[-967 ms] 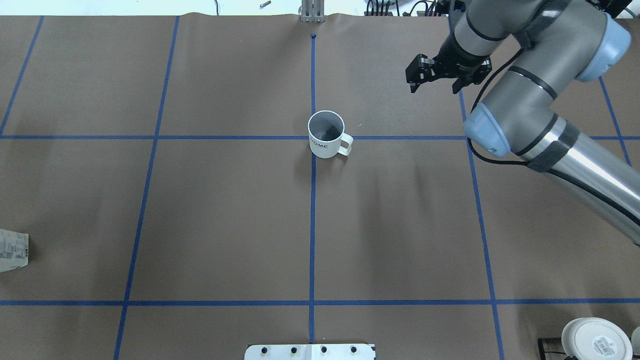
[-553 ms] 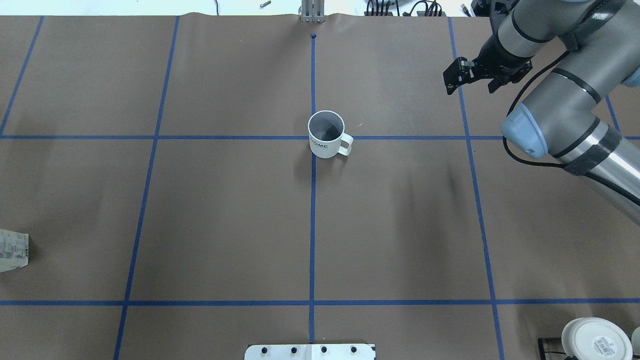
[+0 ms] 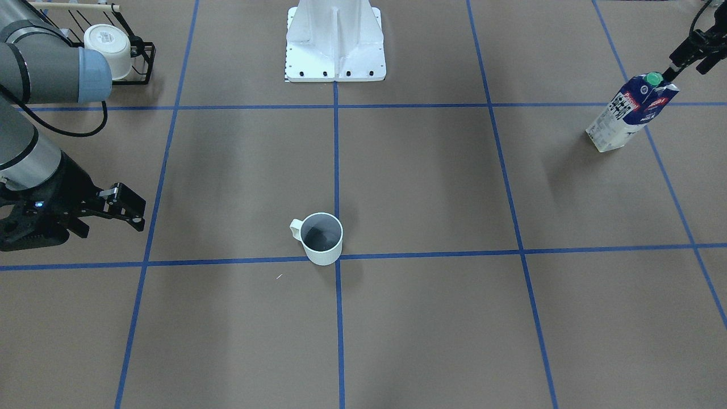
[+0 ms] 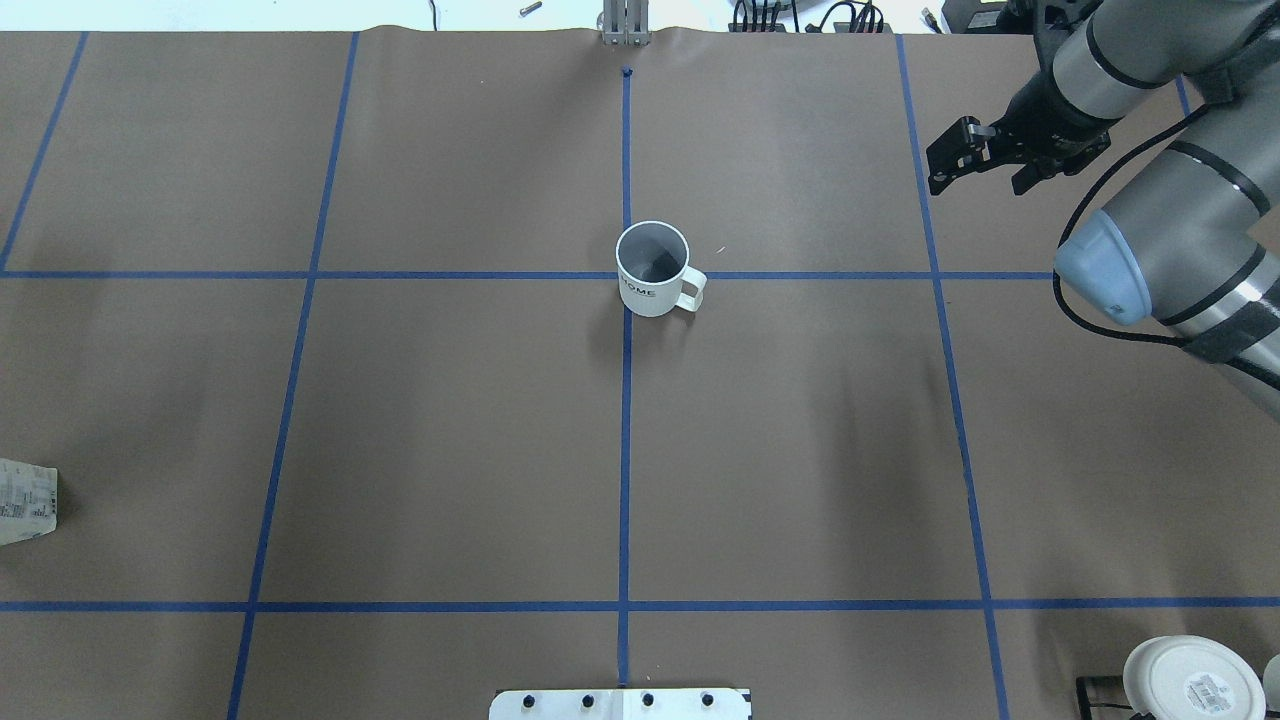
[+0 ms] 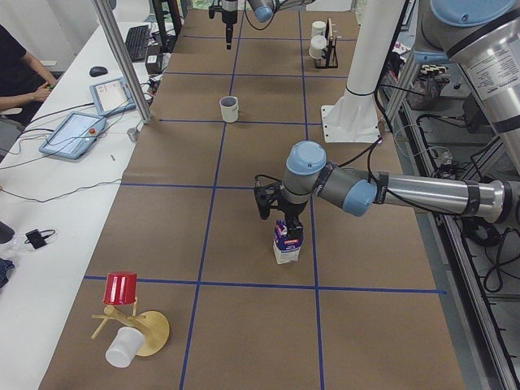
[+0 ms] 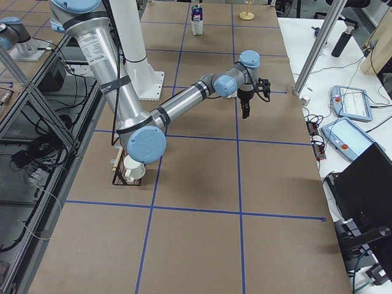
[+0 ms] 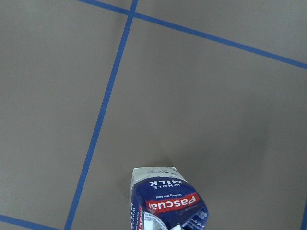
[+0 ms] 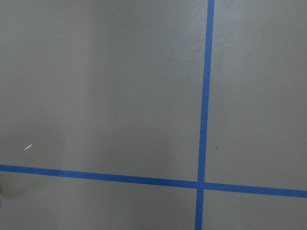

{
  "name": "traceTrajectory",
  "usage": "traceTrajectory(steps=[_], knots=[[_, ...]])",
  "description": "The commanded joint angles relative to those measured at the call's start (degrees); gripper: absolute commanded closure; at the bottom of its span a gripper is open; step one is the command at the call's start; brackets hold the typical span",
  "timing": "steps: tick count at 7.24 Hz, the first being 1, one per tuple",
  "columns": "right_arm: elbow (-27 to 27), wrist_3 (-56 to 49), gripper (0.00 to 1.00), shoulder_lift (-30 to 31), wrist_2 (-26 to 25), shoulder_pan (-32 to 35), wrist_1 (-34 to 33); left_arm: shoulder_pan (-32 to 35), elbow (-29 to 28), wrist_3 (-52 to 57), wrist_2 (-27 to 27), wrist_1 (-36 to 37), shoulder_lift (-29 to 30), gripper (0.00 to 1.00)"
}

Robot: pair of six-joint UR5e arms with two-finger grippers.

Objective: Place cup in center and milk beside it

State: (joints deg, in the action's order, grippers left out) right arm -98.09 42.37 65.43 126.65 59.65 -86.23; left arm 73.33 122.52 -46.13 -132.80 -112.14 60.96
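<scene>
The white cup point(image 4: 655, 270) stands upright on the tape cross at the table's middle, handle toward my right side; it also shows in the front view point(image 3: 322, 238). The milk carton point(image 3: 630, 113) stands upright far out on my left side, and only its edge shows overhead point(image 4: 25, 487). My left gripper point(image 3: 688, 65) hovers just above the carton's green cap, jaws apart and holding nothing; the left wrist view looks down on the carton's top point(image 7: 168, 203). My right gripper point(image 4: 982, 183) is open and empty, well to the right of the cup and beyond it.
The white robot base point(image 3: 335, 40) sits at the near table edge. A black rack with a sticker-based white cup point(image 4: 1190, 680) stands near my right corner. A wooden stand with a red cup point(image 5: 122, 288) is at the left table end.
My right arm has swung further right, away from the cup, with its gripper still open. The cup has not moved.
</scene>
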Motion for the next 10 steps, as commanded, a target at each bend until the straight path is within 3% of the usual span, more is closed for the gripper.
traceTrajectory(steps=[1, 5, 9, 10], knots=[[0.09, 0.00, 0.00, 0.23, 0.00, 0.03, 0.01, -3.27, -1.31, -1.41, 0.96, -1.06, -0.06, 0.02], [0.27, 0.00, 0.00, 0.76, 0.00, 0.03, 0.01, -9.77, -2.46, -5.88, 2.89, -3.69, -0.06, 0.02], [0.45, 0.00, 0.00, 0.76, -0.09, 0.03, 0.10, -10.58, -4.92, -5.72, 4.57, -4.93, 0.47, 0.02], [0.45, 0.08, 0.00, 0.84, -0.17, 0.03, 0.01, -10.58, -4.92, -5.64, 4.57, -4.93, 0.47, 0.17]])
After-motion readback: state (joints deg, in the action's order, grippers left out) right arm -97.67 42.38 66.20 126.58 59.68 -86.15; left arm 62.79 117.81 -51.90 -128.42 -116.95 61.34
